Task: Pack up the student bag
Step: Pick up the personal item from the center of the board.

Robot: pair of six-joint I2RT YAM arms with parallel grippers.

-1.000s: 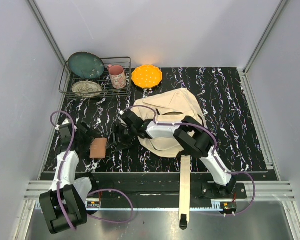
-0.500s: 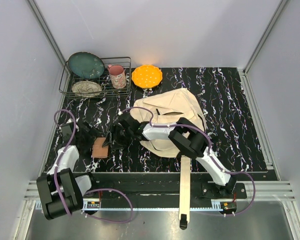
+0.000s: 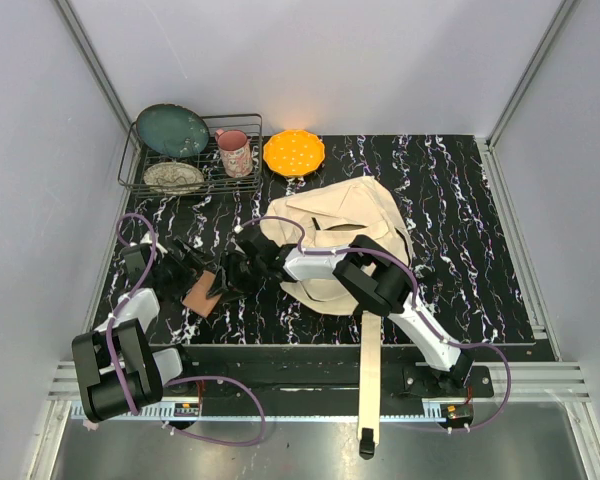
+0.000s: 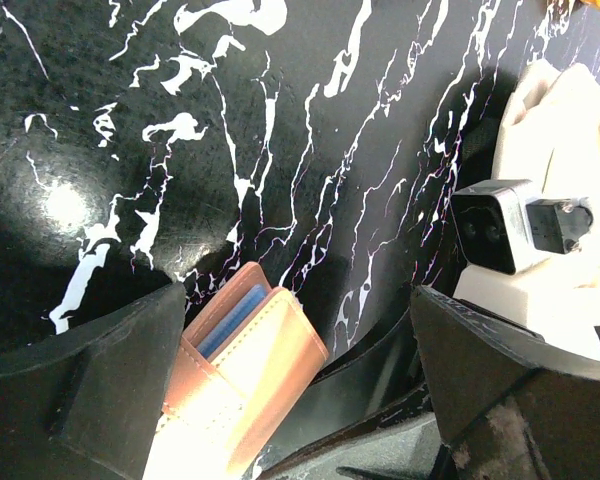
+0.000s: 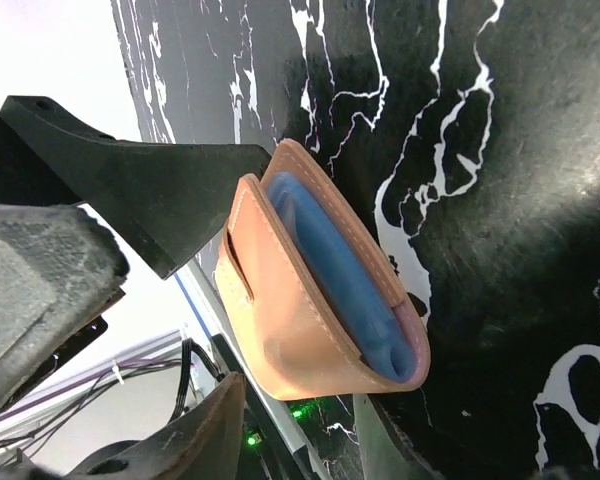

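At the back left of the black marbled table, a wire rack holds a teal plate and a pink mug. An orange dish sits just beside the rack.

Nearer the front on the left side, the left gripper hangs low with its jaws spread wide and grips nothing. Its wrist camera shows the two black fingers far apart, with a tan leather wallet low between them.

The wallet lies on the table between the two arms, and blue shows inside its open mouth. The right gripper reaches across from the right and brackets the wallet. In its wrist view one finger meets the wallet's stitched edge and the other sits close under it. Whether the jaws have actually clamped cannot be told.

Right of centre, the cream student bag lies flat on the table, partly under the right arm. One long webbing strap trails off the near edge.
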